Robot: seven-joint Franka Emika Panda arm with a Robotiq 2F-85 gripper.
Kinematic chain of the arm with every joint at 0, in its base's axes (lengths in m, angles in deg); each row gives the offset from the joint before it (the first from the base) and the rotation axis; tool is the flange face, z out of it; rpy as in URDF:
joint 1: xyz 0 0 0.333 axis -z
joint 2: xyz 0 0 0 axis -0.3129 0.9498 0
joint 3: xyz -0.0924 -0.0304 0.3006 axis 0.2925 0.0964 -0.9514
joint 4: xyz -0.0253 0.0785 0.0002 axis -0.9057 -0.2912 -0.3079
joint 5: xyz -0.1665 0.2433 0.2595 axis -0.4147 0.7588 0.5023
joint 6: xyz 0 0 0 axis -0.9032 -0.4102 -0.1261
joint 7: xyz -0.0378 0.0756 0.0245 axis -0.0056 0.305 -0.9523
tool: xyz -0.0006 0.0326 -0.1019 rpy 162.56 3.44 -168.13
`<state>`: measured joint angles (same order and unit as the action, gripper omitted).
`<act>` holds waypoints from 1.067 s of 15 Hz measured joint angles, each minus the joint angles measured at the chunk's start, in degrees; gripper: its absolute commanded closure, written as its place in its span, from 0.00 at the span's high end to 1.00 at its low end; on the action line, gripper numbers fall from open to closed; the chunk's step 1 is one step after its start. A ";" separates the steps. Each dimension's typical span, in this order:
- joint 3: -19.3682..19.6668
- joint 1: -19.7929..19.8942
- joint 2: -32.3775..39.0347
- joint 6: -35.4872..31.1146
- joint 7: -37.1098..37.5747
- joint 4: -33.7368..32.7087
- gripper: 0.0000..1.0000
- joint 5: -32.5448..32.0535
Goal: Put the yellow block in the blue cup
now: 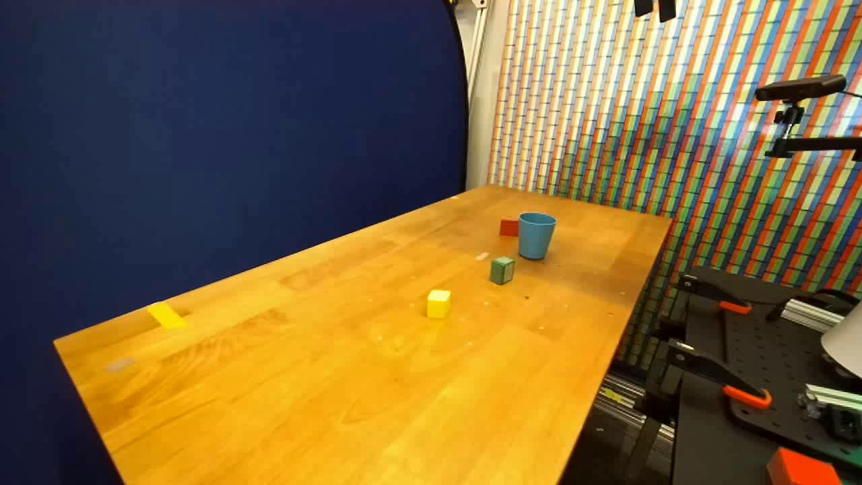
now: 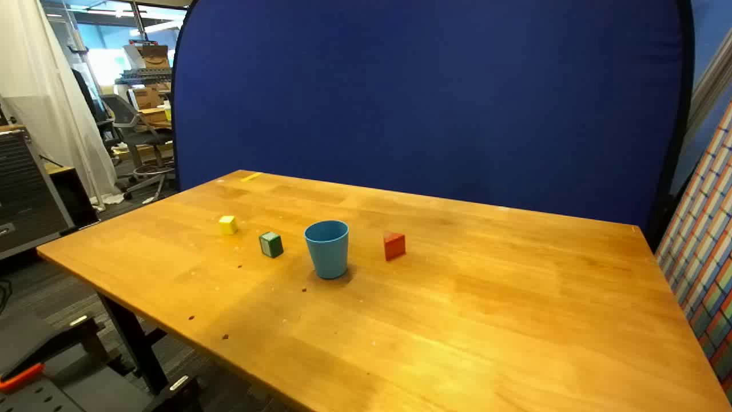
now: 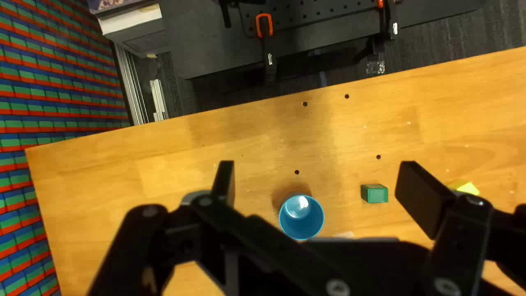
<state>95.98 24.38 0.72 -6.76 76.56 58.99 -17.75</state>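
while overlooking a glossy, wood-grained tabletop (image 3: 181, 156), am holding the black, blunt-fingered gripper (image 3: 316, 176) spread wide. am seeing the blue cup (image 2: 328, 256) standing upright, smooth-walled, tapering to its base, between a wedge-like red block (image 2: 394, 246) and a green block (image 2: 271, 244) with pale faces. am finding the yellow block (image 2: 228, 225) resting on the tabletop, beyond the green one from the cup, small, cubic, bright lemon, partly hidden by a finger (image 3: 423, 201) in the wrist view.
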 measured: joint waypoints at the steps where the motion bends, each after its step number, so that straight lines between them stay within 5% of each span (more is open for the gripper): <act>1: 0.00 0.00 0.01 -0.03 0.00 -0.12 1.00 0.00; 9: -0.19 -0.08 0.40 -0.02 0.14 0.22 1.00 0.34; 16: -5.11 -5.20 10.64 -6.80 0.55 9.44 1.00 8.92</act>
<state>90.86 19.19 11.35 -13.56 77.11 68.43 -8.83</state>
